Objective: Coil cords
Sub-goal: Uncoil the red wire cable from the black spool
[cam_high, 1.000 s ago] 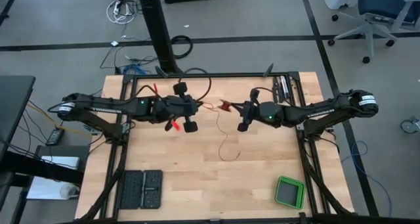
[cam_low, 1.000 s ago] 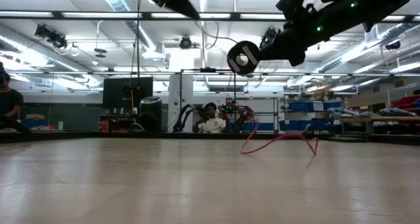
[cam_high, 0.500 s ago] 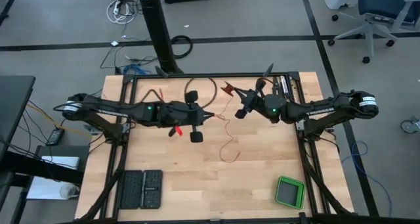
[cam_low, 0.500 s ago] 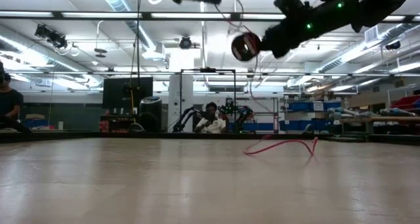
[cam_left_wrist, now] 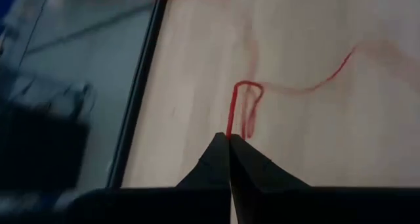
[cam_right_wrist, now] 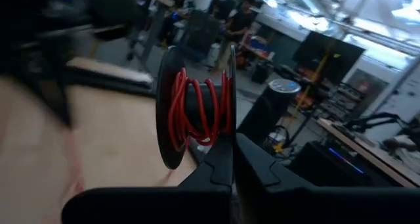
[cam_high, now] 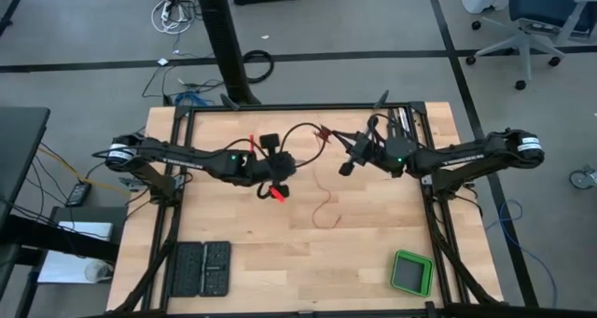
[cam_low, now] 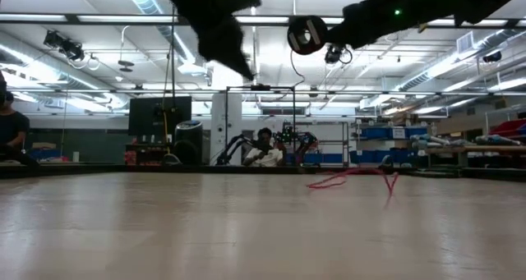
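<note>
We judge the winding step to be in hand: the right gripper (cam_right_wrist: 231,159) is clamped on the rim of a dark spool (cam_right_wrist: 195,115) already carrying several red turns, while the left gripper (cam_left_wrist: 229,140) is pinched on the red-orange cord (cam_left_wrist: 246,109) itself, a short loop standing just past its tips.

From above, both arms reach in toward the table's middle, the left from 9 o'clock, the right from 3 o'clock. The 2 grippers hang well above the wood, as the level view shows, with the spool held high. The right arm's wrist is turned so the spool faces out toward the room.

The loose remainder of the cord (cam_high: 322,209) trails over the wooden table (cam_high: 373,271) toward 5 o'clock of the left gripper, and a low red hump (cam_low: 353,178) lies on the boards.

Next, we think, the left gripper must carry its strand around the spool's core while the right holds steady, keeping light tension so the turns do not slip off.
</note>
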Robot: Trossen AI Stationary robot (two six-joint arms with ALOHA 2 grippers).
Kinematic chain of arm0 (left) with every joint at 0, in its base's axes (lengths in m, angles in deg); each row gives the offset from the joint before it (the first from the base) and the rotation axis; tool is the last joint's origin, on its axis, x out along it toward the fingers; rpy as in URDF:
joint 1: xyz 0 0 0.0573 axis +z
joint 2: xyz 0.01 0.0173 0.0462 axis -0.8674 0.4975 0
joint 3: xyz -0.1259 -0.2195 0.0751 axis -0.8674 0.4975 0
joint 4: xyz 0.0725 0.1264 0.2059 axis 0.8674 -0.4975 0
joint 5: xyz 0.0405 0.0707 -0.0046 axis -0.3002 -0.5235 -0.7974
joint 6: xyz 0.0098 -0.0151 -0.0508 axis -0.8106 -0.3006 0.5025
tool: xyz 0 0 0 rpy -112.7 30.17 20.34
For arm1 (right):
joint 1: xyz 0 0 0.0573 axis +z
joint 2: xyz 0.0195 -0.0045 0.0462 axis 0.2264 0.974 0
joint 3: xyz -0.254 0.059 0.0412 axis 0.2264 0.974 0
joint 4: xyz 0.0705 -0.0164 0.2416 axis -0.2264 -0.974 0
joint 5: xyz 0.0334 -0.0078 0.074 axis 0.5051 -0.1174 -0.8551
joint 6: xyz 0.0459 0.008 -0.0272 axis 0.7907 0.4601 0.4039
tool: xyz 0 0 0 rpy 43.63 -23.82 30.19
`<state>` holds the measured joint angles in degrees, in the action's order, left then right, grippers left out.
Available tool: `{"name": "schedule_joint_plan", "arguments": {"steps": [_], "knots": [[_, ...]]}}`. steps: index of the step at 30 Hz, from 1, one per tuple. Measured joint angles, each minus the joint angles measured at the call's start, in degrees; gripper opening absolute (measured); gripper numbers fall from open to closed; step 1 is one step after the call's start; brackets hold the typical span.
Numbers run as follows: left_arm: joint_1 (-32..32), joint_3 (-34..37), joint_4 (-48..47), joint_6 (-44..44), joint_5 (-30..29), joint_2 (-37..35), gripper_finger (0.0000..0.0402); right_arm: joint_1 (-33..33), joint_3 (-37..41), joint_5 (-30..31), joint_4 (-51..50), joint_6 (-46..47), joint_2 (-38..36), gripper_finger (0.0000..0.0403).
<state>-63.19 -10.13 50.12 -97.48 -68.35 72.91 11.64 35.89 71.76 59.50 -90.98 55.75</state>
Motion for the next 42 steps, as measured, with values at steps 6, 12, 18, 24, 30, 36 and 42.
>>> {"name": "schedule_joint_plan", "arguments": {"steps": [6,12,18,24,30,36,42], "knots": [[0.0,0.0,-10.4,5.1,-3.8,-2.0,0.0000,2.8,0.0,-0.2,-14.7,6.6,-3.7,0.0000],[0.0,0.0,-11.7,5.2,-5.4,-6.9,0.0000,4.1,0.0,-2.2,-30.3,12.9,-4.5,0.0000],[-0.8,0.0,-7.2,4.6,-5.0,-13.0,0.0000,2.7,0.0,-1.4,-39.9,16.3,-3.0,0.0000],[-2.1,0.0,4.6,1.4,8.1,-14.8,0.0000,-2.4,0.0,4.8,-38.5,15.2,-0.6,0.0000],[-4.0,0.0,9.2,0.2,13.9,-11.4,0.0000,-8.0,0.0,8.9,-21.7,10.3,-0.2,0.0000],[-4.2,0.0,10.5,-1.5,13.9,-4.6,0.0000,-10.5,0.0,2.3,-0.8,7.2,-0.3,0.0000],[-4.1,0.0,15.6,-4.2,13.9,1.7,0.0000,-9.0,0.0,0.1,10.8,5.2,-0.3,0.0000]]}}
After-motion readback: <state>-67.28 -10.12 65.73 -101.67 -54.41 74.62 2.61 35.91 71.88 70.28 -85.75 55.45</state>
